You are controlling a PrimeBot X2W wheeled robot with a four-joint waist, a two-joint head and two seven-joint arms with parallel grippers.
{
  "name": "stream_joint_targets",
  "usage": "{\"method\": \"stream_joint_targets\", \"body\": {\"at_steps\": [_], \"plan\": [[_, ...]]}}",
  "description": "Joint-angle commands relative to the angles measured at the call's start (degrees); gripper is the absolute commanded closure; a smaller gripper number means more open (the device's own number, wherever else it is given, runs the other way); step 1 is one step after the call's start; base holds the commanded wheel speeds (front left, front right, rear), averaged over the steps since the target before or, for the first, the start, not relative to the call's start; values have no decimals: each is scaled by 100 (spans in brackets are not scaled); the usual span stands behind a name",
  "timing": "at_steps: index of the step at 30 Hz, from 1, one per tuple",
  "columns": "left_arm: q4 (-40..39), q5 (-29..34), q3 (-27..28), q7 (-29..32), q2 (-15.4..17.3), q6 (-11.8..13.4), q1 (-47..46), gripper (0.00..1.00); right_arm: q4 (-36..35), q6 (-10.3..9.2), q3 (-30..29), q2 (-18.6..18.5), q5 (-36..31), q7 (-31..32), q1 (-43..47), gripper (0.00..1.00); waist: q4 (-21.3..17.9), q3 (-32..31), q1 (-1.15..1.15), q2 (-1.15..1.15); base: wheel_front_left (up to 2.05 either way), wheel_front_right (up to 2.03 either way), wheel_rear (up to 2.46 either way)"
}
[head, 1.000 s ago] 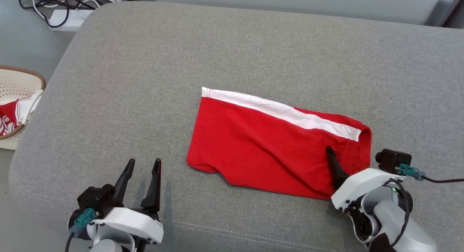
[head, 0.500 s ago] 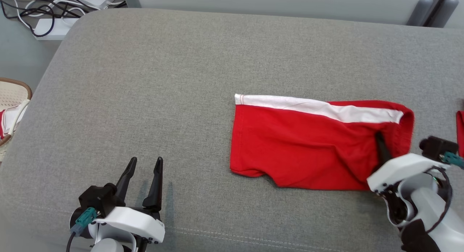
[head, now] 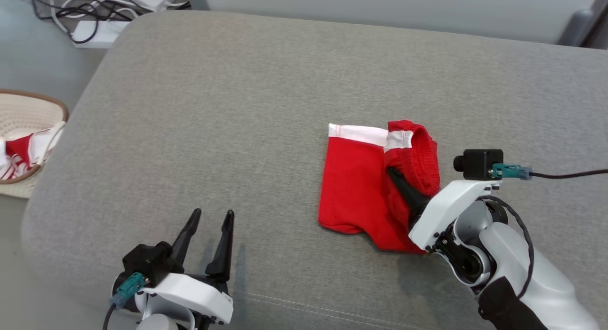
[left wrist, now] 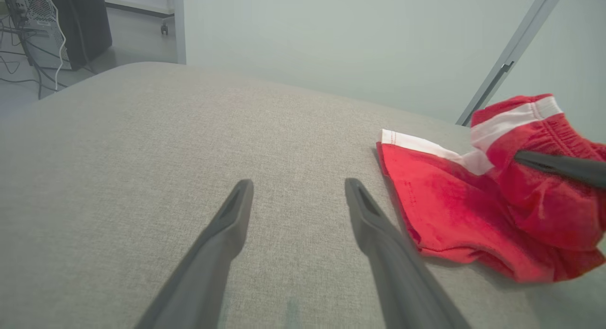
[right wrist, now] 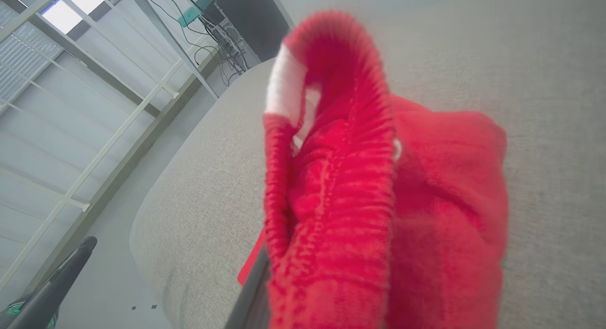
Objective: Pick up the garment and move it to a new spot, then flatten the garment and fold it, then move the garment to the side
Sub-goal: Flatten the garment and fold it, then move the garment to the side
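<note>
The garment is a pair of red shorts with a white side stripe, lying on the grey cushion right of centre. Its right, waistband end is lifted and curled over toward the left. My right gripper is shut on that raised end; one dark finger lies against the cloth. In the right wrist view the bunched waistband hangs close over the fingers. My left gripper stands open and empty near the front edge, left of the garment, apart from it.
A woven basket holding red and white cloth stands on the floor off the cushion's left edge. Cables and a power strip lie on the floor at the back left. A pale wall runs behind the cushion.
My right gripper has shut on the garment's right end and carried it up and to the left, over the rest. The head camera has shifted. The left gripper stays open in place.
</note>
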Motion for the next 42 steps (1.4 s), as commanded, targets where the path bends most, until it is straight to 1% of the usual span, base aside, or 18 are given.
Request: {"method": "stream_joint_targets", "body": {"at_steps": [1, 7, 8, 9, 10, 14, 18, 20, 21, 22, 25, 27, 31, 34, 42], "plan": [[-150, -76, 100, -34, 58, -41, -132, 0, -65, 25, 94, 92, -34, 6, -198, 100, 169, 7, 0, 0, 0, 0, 0], [-189, -180, -124, -34, 58, -41, -56, 0, 622, 25, 123, 163, -127, -184, -506, 100, 673, 42, 0, 0, 0, 0, 0], [-175, -182, -144, -34, 58, -41, -39, 0, 762, 25, 134, 166, -170, -219, -558, 77, 751, 49, 0, 0, 0, 0, 0], [-160, -181, -152, -34, 58, -41, -21, 0, 895, 25, 139, 184, -192, -250, -604, 51, 823, 55, 0, 0, 0, 0, 0], [-146, -178, -151, -34, 58, -41, -4, 0, 1018, 25, 119, 208, -189, -297, -647, 0, 889, 58, 0, 0, 0, 0, 0], [-140, -157, -105, -34, 58, -41, 72, 0, 1294, 25, 94, 322, -146, -468, -845, 0, 1022, 58, 0, 0, 0, 0, 0], [-160, -125, 26, -34, 58, -41, 137, 0, 1213, 25, -11, 275, -26, -749, -1052, 0, 947, 20, 0, 0, 0, 0, 0], [-197, -114, 100, -34, 58, -41, 142, 0, 1099, 25, -186, 148, 81, -980, -1110, 0, 859, -5, 0, 0, 0, 0, 0], [-246, -93, 135, -34, 58, -41, 140, 0, 1028, 25, -418, -64, 168, -1234, -1089, 0, 759, -31, 0, 0, 0, 0, 0], [-269, -80, 137, -34, 58, -41, 135, 0, 1028, 25, -544, -174, 225, -1315, -1030, 0, 708, -43, 0, 0, 0, 0, 0], [-321, -55, 136, -34, 58, -41, 117, 0, 1142, 25, -831, -442, 372, -1419, -715, 0, 558, -57, 0, 0, 0, 0, 0], [-349, -39, 104, -34, 58, -41, 90, 0, 1222, 25, -843, -529, 395, -1400, -448, 0, 491, -33, 0, 0, 0, 0, 0], [-399, -7, 42, -34, 58, -41, 25, 0, 1183, 25, -778, -446, 617, -1308, 52, 0, 452, 35, 0, 0, 0, 0, 0], [-485, 209, 5, -34, 58, -41, -20, 0, 1112, 25, -660, -336, 748, -1250, 273, 0, 469, 89, 0, 0, 0, 0, 0], [-536, 276, 6, -34, 58, -41, -47, 0, 1079, 25, -366, -159, 926, -1143, 347, 0, 663, 137, 0, 0, 0, 0, 0]]}}
